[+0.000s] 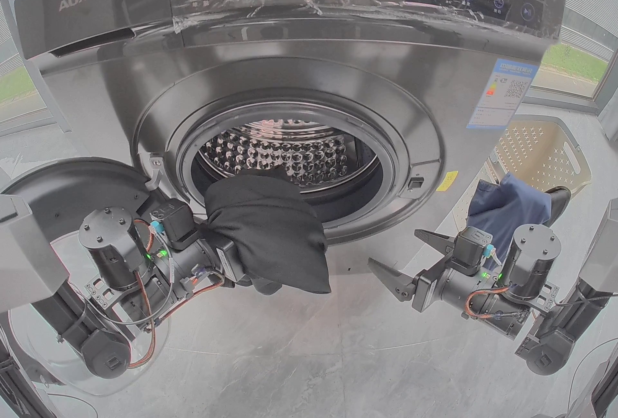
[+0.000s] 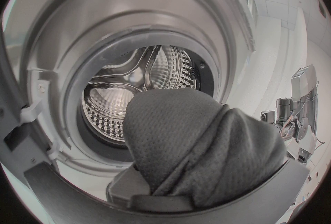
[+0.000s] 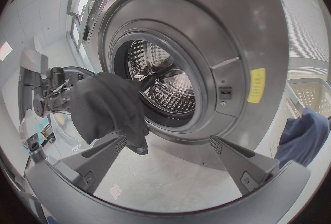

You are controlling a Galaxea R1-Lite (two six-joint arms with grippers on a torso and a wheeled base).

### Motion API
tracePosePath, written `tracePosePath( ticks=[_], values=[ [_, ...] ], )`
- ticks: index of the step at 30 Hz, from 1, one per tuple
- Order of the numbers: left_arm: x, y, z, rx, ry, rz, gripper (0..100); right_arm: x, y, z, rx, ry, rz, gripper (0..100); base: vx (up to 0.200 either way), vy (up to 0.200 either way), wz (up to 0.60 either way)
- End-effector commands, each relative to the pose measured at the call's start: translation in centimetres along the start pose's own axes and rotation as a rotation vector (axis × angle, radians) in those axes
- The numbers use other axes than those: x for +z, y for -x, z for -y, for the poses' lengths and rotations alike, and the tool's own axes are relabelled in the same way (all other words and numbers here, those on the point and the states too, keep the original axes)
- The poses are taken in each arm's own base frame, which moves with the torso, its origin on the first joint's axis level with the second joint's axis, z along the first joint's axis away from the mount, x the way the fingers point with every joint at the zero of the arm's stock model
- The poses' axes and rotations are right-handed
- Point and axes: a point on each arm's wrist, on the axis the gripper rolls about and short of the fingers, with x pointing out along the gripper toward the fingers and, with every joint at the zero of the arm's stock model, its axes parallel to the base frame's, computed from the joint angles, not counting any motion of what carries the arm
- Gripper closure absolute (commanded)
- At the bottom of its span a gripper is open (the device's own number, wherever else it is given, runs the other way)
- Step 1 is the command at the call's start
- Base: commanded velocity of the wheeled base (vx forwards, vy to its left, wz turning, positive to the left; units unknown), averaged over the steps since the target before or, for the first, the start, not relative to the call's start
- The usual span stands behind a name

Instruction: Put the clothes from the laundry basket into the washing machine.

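**Mia:** What do we see in the left gripper?

**Ben:** We see a black cloth. The fingers hold it up off the floor. The cloth is bunched over them, so we can hardly see the fingers at all.

**Mia:** Where is the cloth going?

**Ben:** We can't say that. We only see where it is. Just past those fingers is the round mouth of the washing machine. The far end of the cloth lies at the bottom lip of that mouth. The rest hangs down in front, over the fingers.

**Mia:** Is it inside the drum?

**Ben:** Not inside. We see the shiny drum with its little holes beyond the cloth (the left wrist view looks right into it).

**Mia:** And the door?

**Ben:** We see it swung open, beside the left arm, behind the fingers.

**Mia:** What about the right gripper?

**Ben:** Its fingers are spread wide, with nothing between them. They point toward the black cloth, but they are apart from it. The front of the machine is just past them.

**Mia:** Where is the laundry basket?

**Ben:** We see it behind the right fingers, next to the machine. A blue cloth hangs over its edge, near the right arm.
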Motion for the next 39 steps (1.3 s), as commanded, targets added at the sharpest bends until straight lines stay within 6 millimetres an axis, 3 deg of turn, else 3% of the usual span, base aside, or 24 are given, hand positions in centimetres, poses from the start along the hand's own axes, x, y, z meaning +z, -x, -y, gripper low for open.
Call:
tracePosePath(
  ticks=[1, 12, 15, 19, 23, 27, 33, 39],
  values=[
    [-0.7, -0.3, 0.1, -0.005, 0.003, -0.021, 100, -0.4, 0.2, -0.1, 0.003, 0.000, -0.018, 0, 0.000, 0.000, 0.00],
    [-1.4, -0.9, 0.7, -0.017, 0.004, -0.040, 100, -0.5, 0.3, -0.7, 0.027, 0.002, -0.023, 0, 0.000, 0.000, 0.00],
    [-2.5, -1.5, 1.1, -0.020, -0.012, -0.070, 100, -0.4, 0.3, -1.3, 0.048, 0.004, -0.020, 0, 0.000, 0.000, 0.00],
    [-3.8, -3.2, 1.3, -0.009, -0.023, -0.081, 100, -0.4, 0.4, -1.8, 0.064, 0.003, -0.019, 0, 0.000, 0.000, 0.00],
    [-5.0, -6.6, 1.6, -0.027, -0.018, -0.046, 100, -0.4, 0.3, -1.8, 0.067, 0.003, -0.020, 0, 0.000, 0.000, 0.00],
    [-6.1, -10.3, -0.1, 0.016, -0.017, 0.009, 100, -0.5, 0.4, -2.0, 0.074, 0.002, -0.022, 0, 0.000, 0.000, 0.00],
    [-7.3, -13.0, -2.0, 0.058, -0.019, 0.021, 100, -0.5, 0.3, -2.1, 0.074, 0.002, -0.022, 0, 0.000, 0.000, 0.00],
    [-6.9, -16.5, -2.6, 0.073, -0.020, 0.044, 100, -0.6, 0.3, -2.1, 0.077, 0.001, -0.024, 0, 0.000, 0.000, 0.00]
  ],
)
